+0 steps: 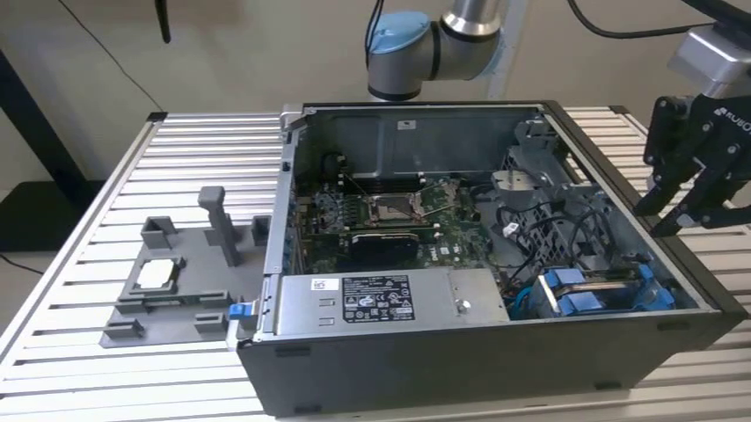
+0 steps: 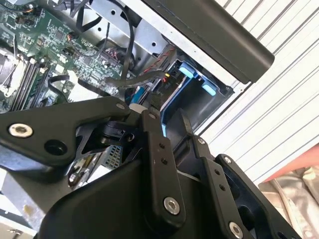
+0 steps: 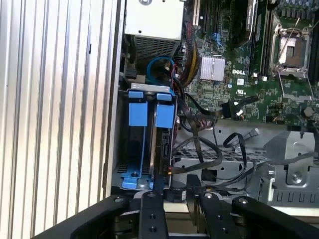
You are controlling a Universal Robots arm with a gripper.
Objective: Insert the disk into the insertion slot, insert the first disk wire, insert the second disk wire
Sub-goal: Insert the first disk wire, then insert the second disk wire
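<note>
Across the middle of the slatted metal table [image 1: 70, 264] stands the open computer case [image 1: 493, 369], set nearer the table's edge on the exterior view's right than the opposite edge; the robot arm [image 1: 411, 44] rises behind it at the table's far edge.

Inside the case, a silver labelled power supply [image 1: 375, 299] lies along the near wall; the green motherboard [image 1: 399, 215] covers the floor beyond it. A grey fixture [image 1: 176, 290] sits on the table just beside the case, toward the edge on the exterior view's left, with a small silver part [image 1: 158, 274] lying on it.

The grey drive cage [image 3: 149, 88] fills the case's near corner on the exterior view's right. The gripper [image 1: 667, 220] hangs over the case's rim on that same side, above the cage and apart from it; in both wrist views its jaws stand a narrow gap apart with nothing between them.

The disk [image 3: 164, 115] in its blue frame sits pushed down into the insertion slot [image 3: 160, 172] of the cage, only its blue end tab and thin edge showing; a second blue frame [image 3: 138, 113] stands in the bay just beside it. Black cables [image 3: 199, 144] loop across the case floor next to the cage; whether any of them is plugged into the disk cannot be told.
</note>
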